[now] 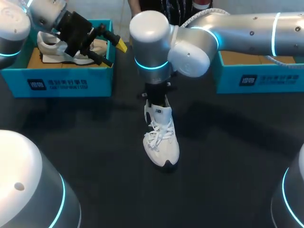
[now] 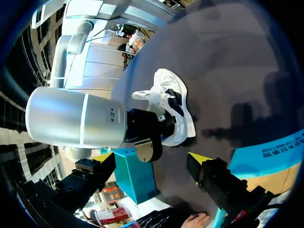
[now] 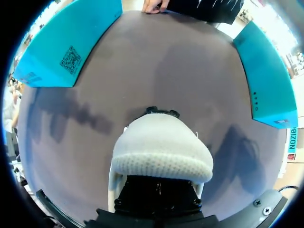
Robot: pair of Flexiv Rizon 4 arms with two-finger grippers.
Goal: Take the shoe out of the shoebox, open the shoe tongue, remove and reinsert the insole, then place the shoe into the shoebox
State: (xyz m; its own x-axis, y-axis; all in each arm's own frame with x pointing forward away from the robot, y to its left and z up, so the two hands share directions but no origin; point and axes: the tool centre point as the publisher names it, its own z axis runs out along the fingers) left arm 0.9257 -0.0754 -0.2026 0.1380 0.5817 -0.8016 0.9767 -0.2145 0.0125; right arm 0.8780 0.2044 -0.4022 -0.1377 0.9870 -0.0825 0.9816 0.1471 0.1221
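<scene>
A white lace-up shoe (image 1: 161, 140) stands on the dark table, toe toward the front edge. My right arm reaches in to the middle, and its gripper (image 1: 156, 93) sits at the shoe's heel, shut on the heel collar. In the right wrist view the white knitted collar (image 3: 161, 147) covers the fingers. From the left wrist view the shoe (image 2: 173, 104) lies ahead, with the right gripper at its heel. My left gripper (image 1: 114, 50) hangs open over the left teal shoebox (image 1: 57, 83), its yellow fingertip (image 2: 194, 158) empty.
A second white shoe (image 1: 54, 47) lies in the left shoebox. Another teal shoebox (image 1: 256, 80) stands at the back right, under the right arm. A person's hand (image 3: 154, 5) rests on the table's far edge between the boxes.
</scene>
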